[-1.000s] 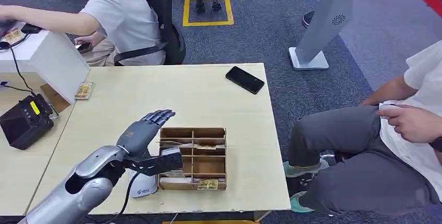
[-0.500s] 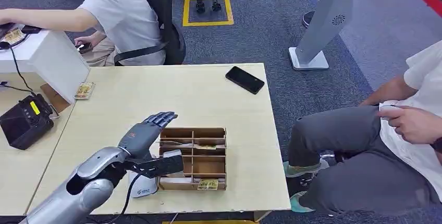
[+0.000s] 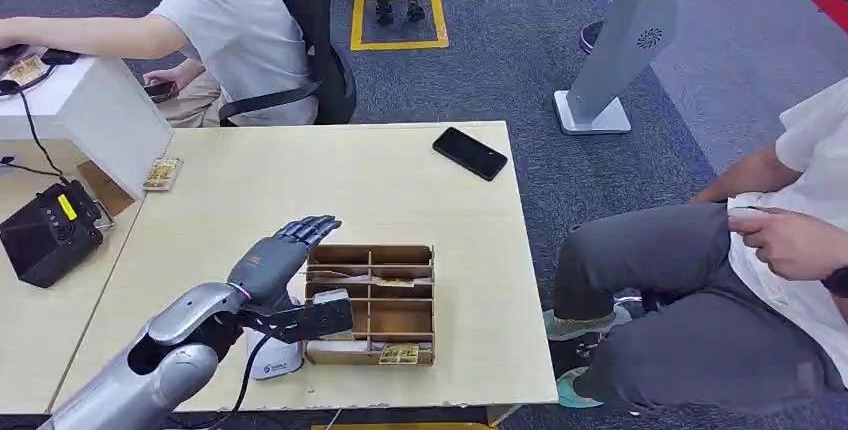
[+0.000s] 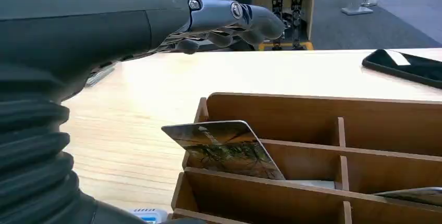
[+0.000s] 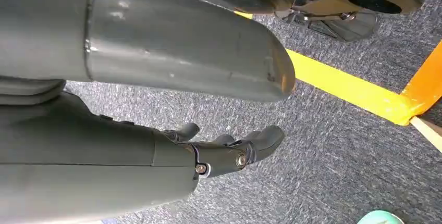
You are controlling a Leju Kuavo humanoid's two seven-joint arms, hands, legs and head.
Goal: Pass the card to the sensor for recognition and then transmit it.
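The left hand hovers beside the wooden box on the tabletop, fingers spread, holding nothing. A card stands tilted in a compartment. The right hand hangs over the floor, fingers loosely apart and empty.

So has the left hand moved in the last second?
Barely: the left hand edged slightly toward the robot along the wooden box's left side.

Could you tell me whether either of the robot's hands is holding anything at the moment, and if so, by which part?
Nothing is held. The left hand hovers open beside the wooden organizer, apart from the card standing in it. The right hand hangs with nothing in it.
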